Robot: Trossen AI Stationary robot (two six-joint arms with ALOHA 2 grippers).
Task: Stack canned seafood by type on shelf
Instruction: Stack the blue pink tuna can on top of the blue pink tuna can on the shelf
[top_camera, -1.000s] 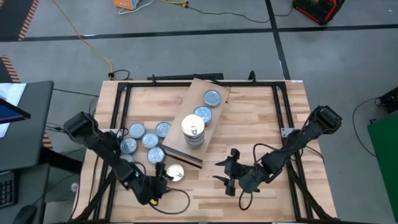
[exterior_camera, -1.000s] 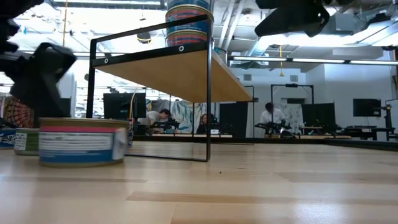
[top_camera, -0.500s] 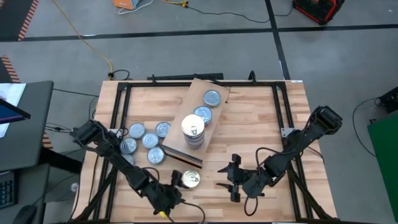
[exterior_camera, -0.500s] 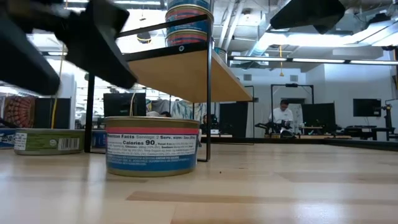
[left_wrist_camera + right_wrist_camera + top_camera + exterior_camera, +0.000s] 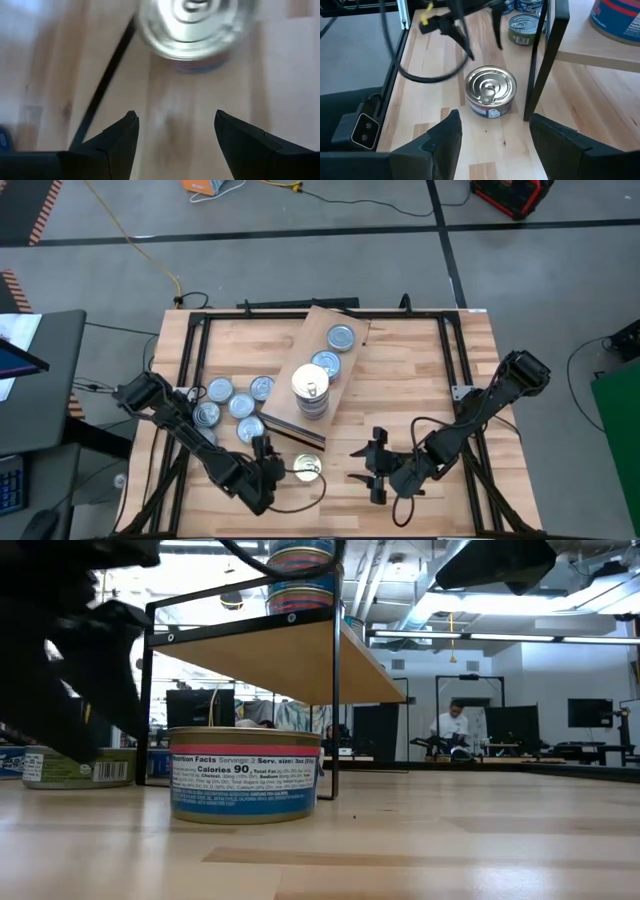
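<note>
A: Where do the arms sit?

B: The left gripper (image 5: 268,463) is low at the table's (image 5: 400,370) near edge, fingers spread and released, aimed at a gold-lidded can (image 5: 307,469) just beside it but not touching. The right gripper (image 5: 372,465) hovers on the can's other side, well apart, jaws parted and holding nothing.

A: Anything hard to make out?

B: In the left wrist view the can is blurred and cut off by the frame's edge. In the low view the left arm is only a dark shape.

A: And the rest?

B: The shelf (image 5: 352,328) stands raised on dark legs; the lone can rests on the tabletop by its front corner post. On the shelf are a stack of cans (image 5: 310,388) with a pale lid on top, and two silver-topped cans (image 5: 334,350). More silver-topped tins (image 5: 234,402) cluster on the table beside the shelf
</note>
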